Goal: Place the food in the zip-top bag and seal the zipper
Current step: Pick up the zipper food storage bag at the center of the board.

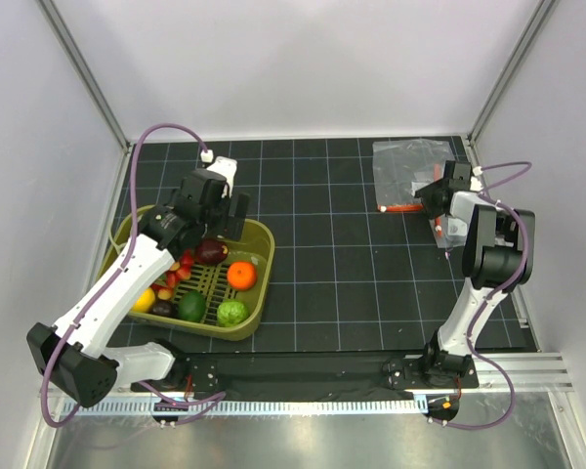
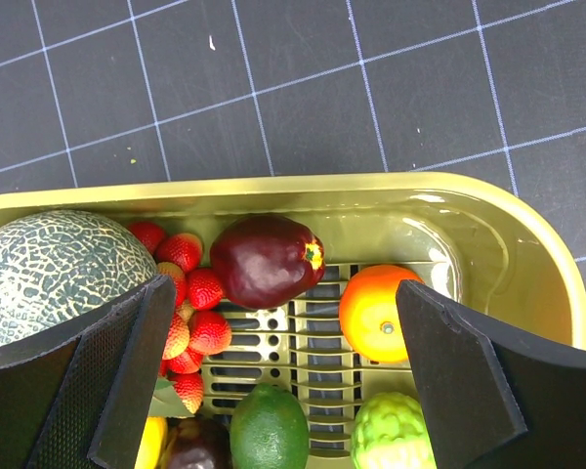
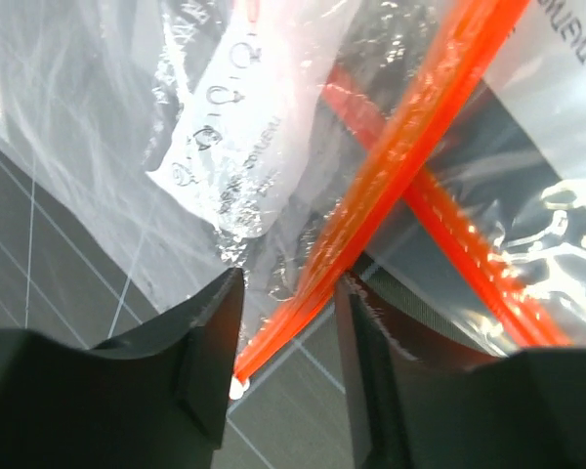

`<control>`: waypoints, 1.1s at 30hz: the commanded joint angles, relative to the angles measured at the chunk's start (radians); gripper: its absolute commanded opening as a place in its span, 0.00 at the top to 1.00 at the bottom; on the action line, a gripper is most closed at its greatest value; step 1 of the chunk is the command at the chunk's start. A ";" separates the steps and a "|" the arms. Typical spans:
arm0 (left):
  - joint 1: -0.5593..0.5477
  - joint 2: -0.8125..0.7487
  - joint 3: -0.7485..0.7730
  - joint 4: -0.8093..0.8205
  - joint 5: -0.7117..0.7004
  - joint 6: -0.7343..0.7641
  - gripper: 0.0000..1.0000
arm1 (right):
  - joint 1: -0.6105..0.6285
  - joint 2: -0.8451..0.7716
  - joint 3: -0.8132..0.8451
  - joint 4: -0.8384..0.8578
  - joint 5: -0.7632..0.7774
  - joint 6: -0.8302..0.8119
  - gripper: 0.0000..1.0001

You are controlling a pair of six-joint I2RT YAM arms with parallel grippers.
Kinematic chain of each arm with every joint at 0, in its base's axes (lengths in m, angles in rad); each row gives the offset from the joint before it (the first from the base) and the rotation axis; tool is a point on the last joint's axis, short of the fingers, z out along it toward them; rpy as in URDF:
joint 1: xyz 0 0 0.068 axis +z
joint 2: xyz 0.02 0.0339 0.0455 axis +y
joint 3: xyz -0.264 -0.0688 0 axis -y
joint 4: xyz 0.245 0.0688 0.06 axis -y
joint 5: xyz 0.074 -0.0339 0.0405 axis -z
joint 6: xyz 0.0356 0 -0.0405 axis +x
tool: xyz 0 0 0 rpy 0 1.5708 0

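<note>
Zip-top bag lies at far right of table, zipper along its near edge. Right gripper straddles zipper, jaws partly closed; cannot tell whether it pinches. Food sits in olive basket at left, well apart. Left gripper hovers over it, jaws wide, empty.

Only the zip-top bag carries print. There are grey letters on its white panel, upper middle of the right wrist view, and a scrap in the upper right corner. Both are reversed, creased and unreadable.
</note>
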 commanded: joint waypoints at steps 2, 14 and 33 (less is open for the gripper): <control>0.003 -0.005 0.044 -0.002 0.005 0.017 0.00 | -0.007 0.033 0.083 0.048 0.032 -0.001 0.55; 0.003 0.012 0.052 0.002 -0.005 0.019 0.00 | -0.010 0.150 0.282 0.010 0.057 -0.046 0.86; 0.002 0.251 0.257 0.068 0.087 0.045 0.00 | 0.114 -0.022 0.436 -0.239 -0.164 -0.323 0.99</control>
